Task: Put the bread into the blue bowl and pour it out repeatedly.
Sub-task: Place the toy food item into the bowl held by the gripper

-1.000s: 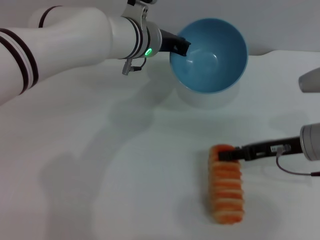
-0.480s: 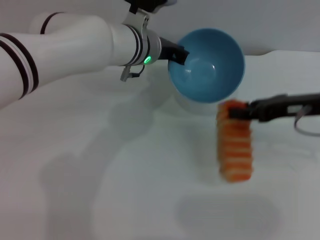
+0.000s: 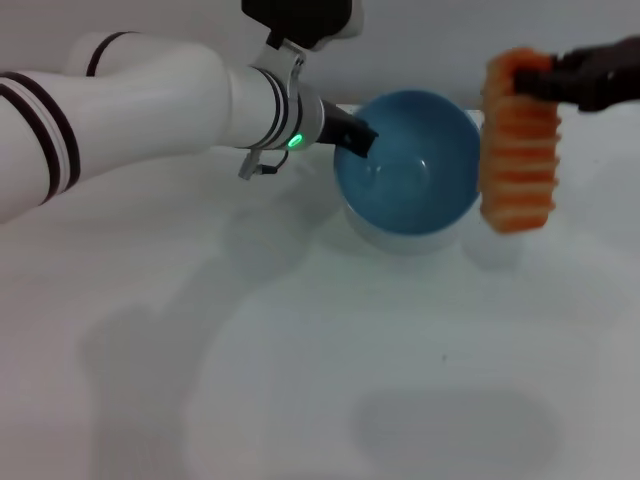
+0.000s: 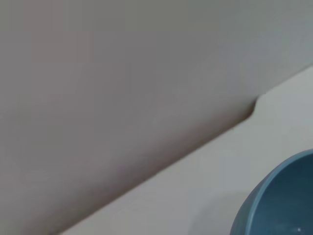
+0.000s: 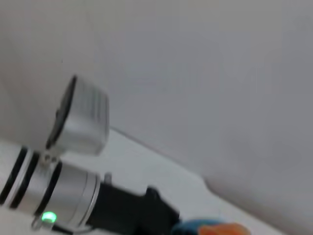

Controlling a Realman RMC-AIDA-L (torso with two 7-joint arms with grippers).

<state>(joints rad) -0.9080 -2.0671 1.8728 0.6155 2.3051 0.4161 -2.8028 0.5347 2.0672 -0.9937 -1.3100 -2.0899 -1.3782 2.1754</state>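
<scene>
Above the table [image 3: 300, 380], my right gripper [image 3: 545, 78] is clamped on the top end of the bread [image 3: 518, 140], which hangs below it, just beside the blue bowl [image 3: 408, 165]. My left gripper [image 3: 355, 138] pinches the tilted bowl's rim. The right arm is cut off at the frame's edge.

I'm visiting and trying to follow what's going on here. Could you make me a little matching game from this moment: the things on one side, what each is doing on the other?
Things:
1. bread
2. blue bowl
3. left gripper
4. right gripper

States:
A. empty, tilted
B. clamped on the bowl's rim
C. hanging in the air beside the bowl
D. pinching the loaf's top end

Pairs: 1-C, 2-A, 3-B, 4-D
</scene>
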